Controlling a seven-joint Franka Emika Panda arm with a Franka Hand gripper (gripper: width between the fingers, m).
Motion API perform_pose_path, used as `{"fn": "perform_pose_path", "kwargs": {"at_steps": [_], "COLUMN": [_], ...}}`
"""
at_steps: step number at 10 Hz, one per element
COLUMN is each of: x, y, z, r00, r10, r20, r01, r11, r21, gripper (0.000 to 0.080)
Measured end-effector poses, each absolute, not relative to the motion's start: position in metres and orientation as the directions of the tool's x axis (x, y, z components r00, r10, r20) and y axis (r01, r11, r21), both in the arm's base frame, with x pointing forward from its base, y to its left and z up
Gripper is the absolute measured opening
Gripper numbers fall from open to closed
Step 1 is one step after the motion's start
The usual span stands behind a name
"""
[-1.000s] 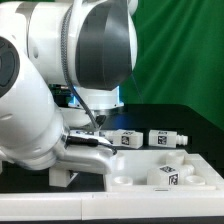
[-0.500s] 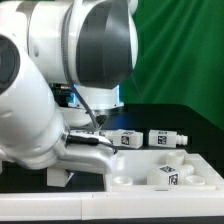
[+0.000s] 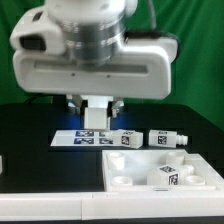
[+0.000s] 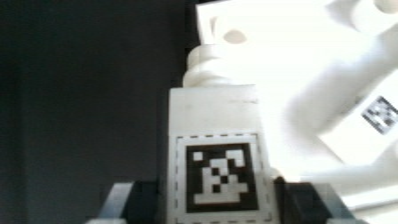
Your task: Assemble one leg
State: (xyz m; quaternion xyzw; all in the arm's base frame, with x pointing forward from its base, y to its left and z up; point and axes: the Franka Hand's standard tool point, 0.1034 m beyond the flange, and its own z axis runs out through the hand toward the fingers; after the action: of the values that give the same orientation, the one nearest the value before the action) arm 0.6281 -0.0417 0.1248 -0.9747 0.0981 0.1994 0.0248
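The claw (image 3: 97, 113) hangs near the marker board (image 3: 68, 138) on the desk (image 3: 28, 128), pinching a leg (image 4: 214, 120) by its tagged body, peg end free. Toward the exterior view's right lie a spare leg (image 3: 126, 138) and the holed panel (image 3: 140, 170); a skewed grip may let the peg miss its hole.

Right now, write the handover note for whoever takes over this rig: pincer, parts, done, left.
Pincer: shut on the held leg, peg end pointing away from the wrist.
Second leg lies on the black table; third leg lies on the white panel.
Done: one leg gripped.
Left: no leg looks seated in a panel hole; seat the held one.
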Motion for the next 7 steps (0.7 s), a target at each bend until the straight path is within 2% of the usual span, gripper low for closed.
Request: {"fn": "perform_pose_path", "kwargs": {"at_steps": [1,2,4,5,7], "x": [0.608,0.598,0.619,0.620,0.630], "y": [-0.057,-0.056,-0.046,-0.013,0.060], "z": [0.099,0.099,0.108,0.118,0.156], "r00": [0.917,0.921,0.962,0.957,0.947], "r10": [-0.211,-0.229,-0.247,-0.287,-0.300], "r20": [-0.339,-0.316,-0.120,-0.034,0.113], "r01": [-0.226,-0.242,-0.250,-0.288,-0.296], "r11": [-0.974,-0.970,-0.968,-0.957,-0.954], "r21": [-0.005,-0.001,-0.011,-0.031,-0.051], "gripper": [0.0285,0.0285,0.0285,0.0285,0.0285]}}
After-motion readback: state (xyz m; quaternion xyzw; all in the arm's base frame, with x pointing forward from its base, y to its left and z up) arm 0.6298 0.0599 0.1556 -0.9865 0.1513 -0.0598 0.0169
